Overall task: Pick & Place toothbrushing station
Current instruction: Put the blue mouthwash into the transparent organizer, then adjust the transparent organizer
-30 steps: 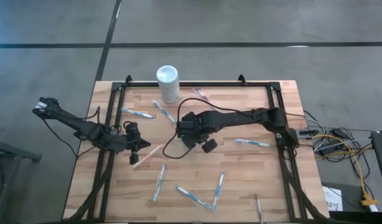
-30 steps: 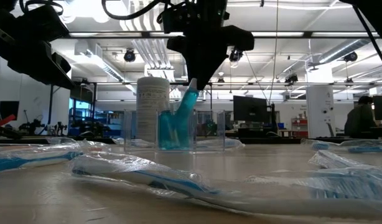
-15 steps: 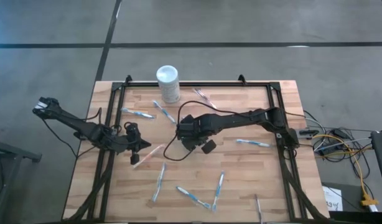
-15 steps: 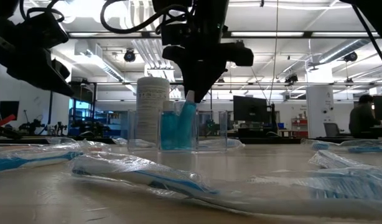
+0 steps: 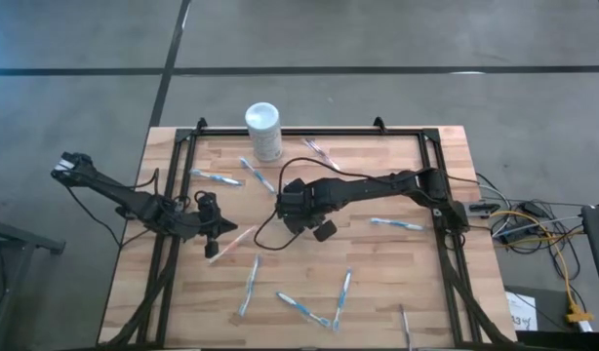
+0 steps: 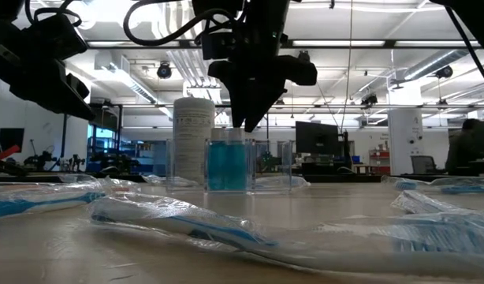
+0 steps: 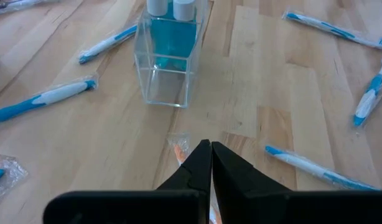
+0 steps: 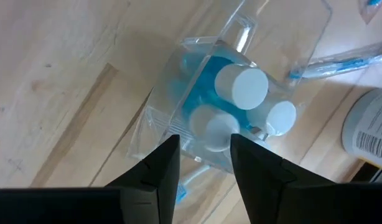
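The toothbrushing station (image 6: pixel 230 162), a see-through holder, stands on its base at the table's middle; it shows too in the left wrist view (image 7: pixel 169 62) and the right wrist view (image 8: pixel 197 93). Three blue tubes with white caps (image 8: pixel 241 87) stand upright in it. My right gripper (image 6: pixel 246 125) hangs open just above the tubes, pointing down, with its fingers (image 8: pixel 163 165) on either side of one cap and clear of it. My left gripper (image 7: pixel 209 148) is shut with nothing in it, raised over the table's left part above a wrapped orange toothbrush (image 7: pixel 178 149).
A white canister (image 5: pixel 263 130) with a label stands behind the holder at the far edge. Several wrapped blue toothbrushes lie scattered on the wooden table, such as one at the left (image 5: pixel 217 177), one at the right (image 5: pixel 397 224) and one near the front (image 5: pixel 304 309).
My right gripper has sunk a little over the holder and opened, letting go of a blue tube. The tube, which leaned out of the holder with its cap between the fingers, now stands upright inside it.
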`<state>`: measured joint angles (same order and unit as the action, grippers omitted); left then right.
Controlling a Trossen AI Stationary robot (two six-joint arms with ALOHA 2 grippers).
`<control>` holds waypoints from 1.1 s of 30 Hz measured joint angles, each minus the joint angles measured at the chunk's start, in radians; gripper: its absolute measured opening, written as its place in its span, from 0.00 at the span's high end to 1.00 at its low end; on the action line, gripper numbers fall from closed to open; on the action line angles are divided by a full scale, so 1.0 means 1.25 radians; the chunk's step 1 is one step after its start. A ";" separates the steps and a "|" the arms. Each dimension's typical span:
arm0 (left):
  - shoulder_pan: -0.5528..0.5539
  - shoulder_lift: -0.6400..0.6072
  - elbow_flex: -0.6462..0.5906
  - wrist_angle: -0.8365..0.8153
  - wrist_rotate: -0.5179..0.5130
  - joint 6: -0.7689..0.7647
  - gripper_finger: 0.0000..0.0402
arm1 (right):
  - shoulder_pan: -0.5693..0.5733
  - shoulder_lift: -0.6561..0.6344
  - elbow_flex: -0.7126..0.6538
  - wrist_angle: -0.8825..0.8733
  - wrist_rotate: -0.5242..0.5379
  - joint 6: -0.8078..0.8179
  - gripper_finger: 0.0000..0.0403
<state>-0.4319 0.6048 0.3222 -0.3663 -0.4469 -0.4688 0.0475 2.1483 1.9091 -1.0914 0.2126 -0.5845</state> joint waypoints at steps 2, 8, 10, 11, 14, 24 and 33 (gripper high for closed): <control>0.000 0.000 0.000 0.000 0.000 -0.001 0.96 | 0.000 0.000 0.000 0.000 0.001 0.010 0.64; 0.000 -0.001 0.000 0.022 0.000 0.019 0.97 | 0.000 -0.055 -0.001 -0.046 0.019 0.067 0.63; 0.000 -0.001 0.000 0.038 0.000 0.027 0.97 | 0.000 -0.084 0.000 -0.072 0.018 0.097 0.63; 0.000 -0.001 0.000 0.050 -0.001 0.030 0.97 | 0.000 -0.100 0.000 -0.085 0.014 0.118 0.63; 0.000 0.004 -0.004 0.107 -0.001 0.027 0.97 | -0.001 -0.170 -0.024 -0.081 -0.062 0.182 0.66; 0.000 0.073 -0.185 0.613 0.006 0.117 0.97 | 0.004 -0.569 -0.637 0.552 -0.268 0.230 0.85; 0.036 0.075 -0.146 0.615 -0.082 0.236 0.99 | -0.075 -0.916 -1.124 1.177 -0.356 0.289 0.97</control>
<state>-0.3871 0.6982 0.1396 0.4024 -0.5492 -0.1733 -0.0463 1.0028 0.5040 0.3797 -0.2330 -0.2230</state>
